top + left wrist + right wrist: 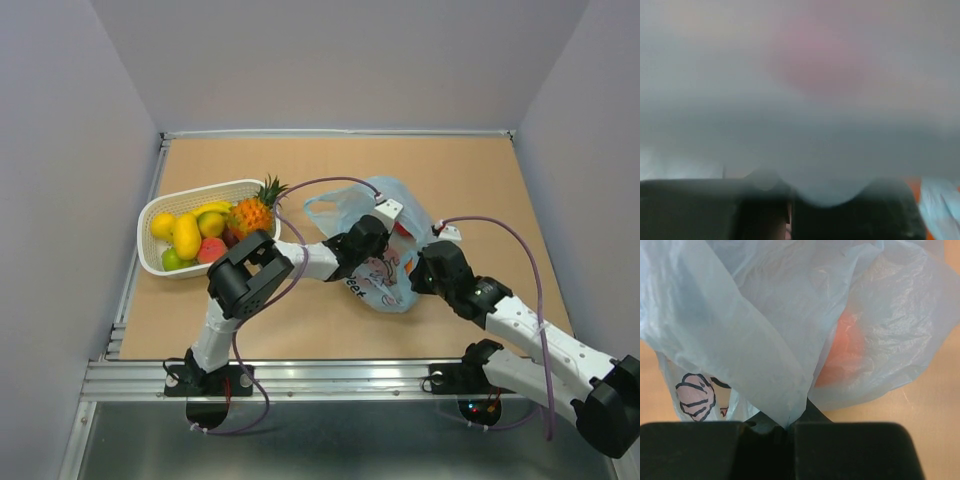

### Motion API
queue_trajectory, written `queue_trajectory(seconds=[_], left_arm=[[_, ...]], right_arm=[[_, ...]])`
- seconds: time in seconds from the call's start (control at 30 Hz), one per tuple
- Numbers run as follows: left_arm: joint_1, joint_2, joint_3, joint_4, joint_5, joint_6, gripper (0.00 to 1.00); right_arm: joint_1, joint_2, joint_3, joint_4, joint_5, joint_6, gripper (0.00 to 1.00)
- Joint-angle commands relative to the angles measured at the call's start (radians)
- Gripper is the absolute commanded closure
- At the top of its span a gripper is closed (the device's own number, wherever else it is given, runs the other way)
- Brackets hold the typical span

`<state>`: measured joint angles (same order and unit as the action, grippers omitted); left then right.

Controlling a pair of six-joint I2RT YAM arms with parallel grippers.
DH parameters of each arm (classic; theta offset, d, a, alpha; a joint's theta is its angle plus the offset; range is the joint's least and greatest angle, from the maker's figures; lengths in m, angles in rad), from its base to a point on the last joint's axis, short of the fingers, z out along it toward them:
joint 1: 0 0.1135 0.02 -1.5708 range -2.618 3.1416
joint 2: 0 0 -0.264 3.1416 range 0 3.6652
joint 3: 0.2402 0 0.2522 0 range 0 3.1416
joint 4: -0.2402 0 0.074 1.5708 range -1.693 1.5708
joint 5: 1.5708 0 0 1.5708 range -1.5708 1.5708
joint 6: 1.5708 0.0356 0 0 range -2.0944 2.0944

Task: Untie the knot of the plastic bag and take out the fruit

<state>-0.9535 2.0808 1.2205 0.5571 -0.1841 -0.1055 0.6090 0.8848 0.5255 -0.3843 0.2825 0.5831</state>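
Note:
The light-blue plastic bag [385, 270] lies crumpled at mid-table, print facing up. Its handle loop [330, 205] lies loose at the upper left, and no tied knot shows. A reddish-orange fruit [842, 352] shows through the film, and also in the top view [403, 228]. My left gripper [372, 240] is pressed into the bag's top. Film covers its blurred wrist view, where the left gripper [790, 220] has its jaws closed to a thin slit on the film. My right gripper [428, 262] is shut on a fold of the bag [760, 340]; in its wrist view the right gripper [789, 427] pinches the fold's tip.
A white slotted basket [150, 255] stands at the left with a pineapple [255, 212], a yellow mango [186, 236] and other fruit in it. The table is walled at the back and both sides. A metal rail [300, 375] runs along the near edge.

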Motion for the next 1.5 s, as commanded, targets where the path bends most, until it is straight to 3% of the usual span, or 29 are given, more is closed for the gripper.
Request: queue_trajectory(seconds=[0.0,0.13,0.17,0.23,0.27,0.37,0.5,0.9,1.47], left_arm=[[-0.002,-0.163,-0.070,0.072,-0.020,-0.019,0.91],[-0.002,-0.212,-0.127,0.078,-0.008,-0.082,0.71],[-0.002,-0.220,-0.134,0.076,0.023,-0.115,0.60],[-0.005,-0.251,-0.168,0.081,0.054,-0.149,0.48],[-0.008,-0.263,-0.180,0.083,0.066,-0.163,0.37],[-0.031,-0.317,-0.229,0.084,0.081,-0.201,0.20],[-0.080,-0.346,-0.254,0.081,0.101,-0.214,0.09],[-0.146,-0.268,-0.185,0.066,0.092,-0.215,0.02],[-0.160,-0.168,-0.087,-0.032,0.021,-0.197,0.01]], right_arm=[[-0.005,-0.026,0.027,0.039,0.063,-0.009,0.99],[-0.005,-0.035,0.034,0.036,0.084,0.003,0.99],[-0.005,-0.037,0.037,0.033,0.089,0.003,0.99],[-0.005,-0.037,0.056,0.012,0.115,0.004,0.99],[-0.005,-0.037,0.060,0.001,0.122,0.006,0.99],[-0.005,-0.043,0.067,-0.030,0.161,0.024,0.99],[-0.005,-0.060,0.021,-0.060,0.222,0.148,0.99],[-0.006,-0.123,-0.180,-0.068,0.207,0.506,0.98],[-0.006,-0.057,-0.242,-0.002,0.142,0.554,0.98]])
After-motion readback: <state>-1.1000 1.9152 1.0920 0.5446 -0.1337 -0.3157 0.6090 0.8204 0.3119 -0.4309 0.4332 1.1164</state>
